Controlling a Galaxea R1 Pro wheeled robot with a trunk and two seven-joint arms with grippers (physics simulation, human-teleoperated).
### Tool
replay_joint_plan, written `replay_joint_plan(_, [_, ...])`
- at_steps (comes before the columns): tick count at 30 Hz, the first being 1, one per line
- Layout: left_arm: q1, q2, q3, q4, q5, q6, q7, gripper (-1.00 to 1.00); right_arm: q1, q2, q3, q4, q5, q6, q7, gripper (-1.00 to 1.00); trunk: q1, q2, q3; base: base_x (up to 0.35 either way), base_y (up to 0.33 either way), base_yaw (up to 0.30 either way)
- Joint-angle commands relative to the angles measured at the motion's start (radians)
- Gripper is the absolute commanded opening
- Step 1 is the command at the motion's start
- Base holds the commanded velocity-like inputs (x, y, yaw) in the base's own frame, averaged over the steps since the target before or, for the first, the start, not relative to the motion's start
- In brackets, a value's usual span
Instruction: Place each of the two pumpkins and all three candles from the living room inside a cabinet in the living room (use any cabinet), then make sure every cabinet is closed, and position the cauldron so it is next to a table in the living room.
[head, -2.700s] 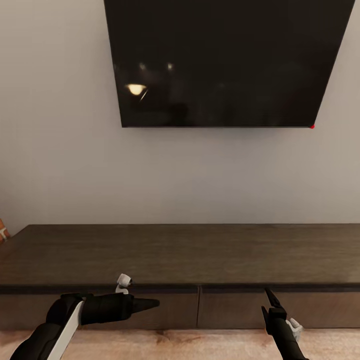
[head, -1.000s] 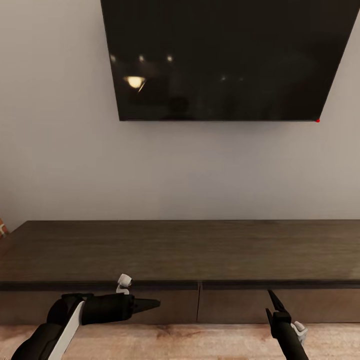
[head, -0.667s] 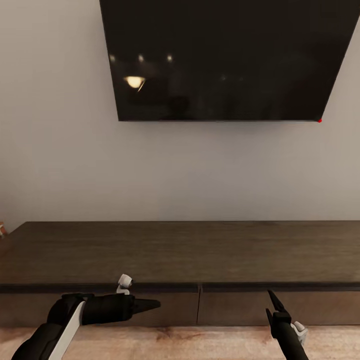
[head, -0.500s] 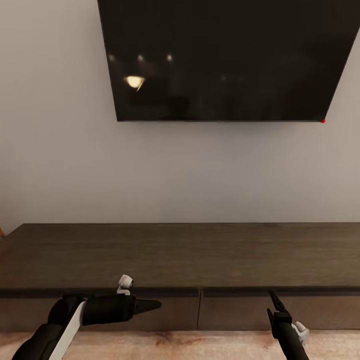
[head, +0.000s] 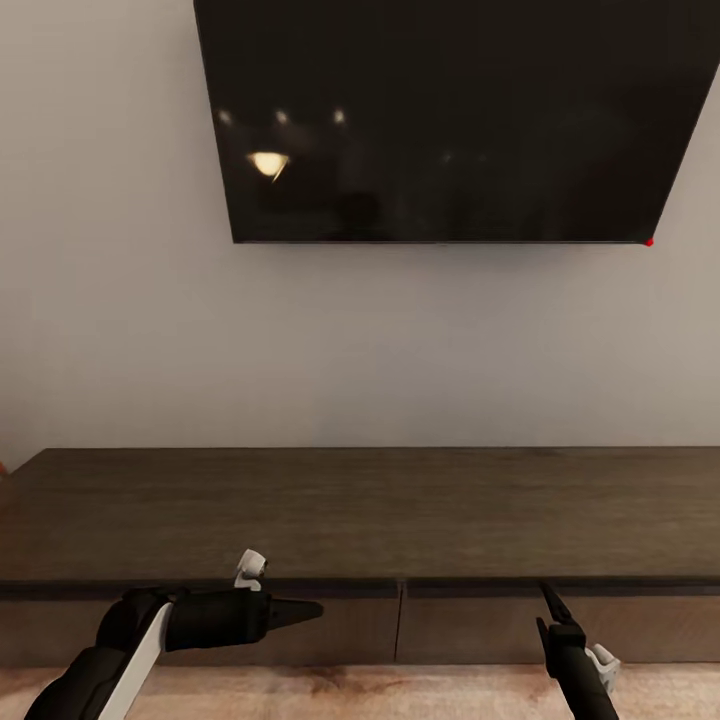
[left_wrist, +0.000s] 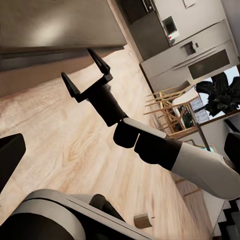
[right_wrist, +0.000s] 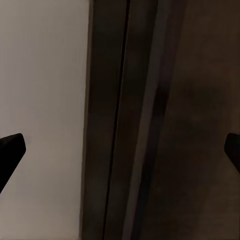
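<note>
- Compared with the earliest head picture, the whole view has spread outward and grown slightly larger: the orange-brown object at the far left edge has almost slid out of frame, and the television's red light sits further right. This reads as camera and base motion; cabinet and television have not moved themselves.
- Television (head: 440, 120): wall-mounted, dark, hanging well above the cabinet.
- Cabinet (head: 360, 510): long, low, dark brown, spanning the frame directly ahead. Both visible drawer fronts are flush and shut, the seam between them near centre. Its top carries nothing.
- Wood floor (head: 380, 695): visible at the near edge, below the drawer fronts.
- Left gripper (head: 300, 607): held low in front of the left drawer front, pointing right. Its fingers are parted.
- Right gripper (left_wrist: 85, 70): in the left wrist view its two fingers are spread wide and hold nothing; in the head view it points up at the right drawer's upper lip.
- Judgement: the step in hand is opening a drawer. With no handles, the right fingertips should hook under the top lip and draw straight back toward the robot, slowly, keeping the base square to the front.
</note>
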Motion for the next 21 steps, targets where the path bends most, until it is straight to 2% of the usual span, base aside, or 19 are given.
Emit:
replay_joint_plan(1, [-0.001, 0.001, -0.004, 0.0, 0.003, 0.006, 0.0, 1.0, 0.0, 0.0, -0.001, 0.001, -0.011, 0.01, 0.003, 1.0, 0.0, 0.0, -0.001, 0.115, 0.0, 0.0])
replay_joint_plan(13, [-0.001, 0.001, -0.008, 0.0, 0.004, 0.006, 0.0, 1.0, 0.0, 0.0, -0.001, 0.004, -0.012, -0.007, -0.012, 1.0, 0.0, 0.0, -0.001, 0.019, 0.0, 0.0])
replay_joint_plan(21, [-0.001, 0.001, -0.01, 0.0, 0.004, 0.006, 0.0, 1.0, -0.001, -0.004, -0.001, 0.004, -0.012, -0.009, -0.014, 1.0, 0.0, 0.0, -0.001, 0.084, 0.0, 0.0])
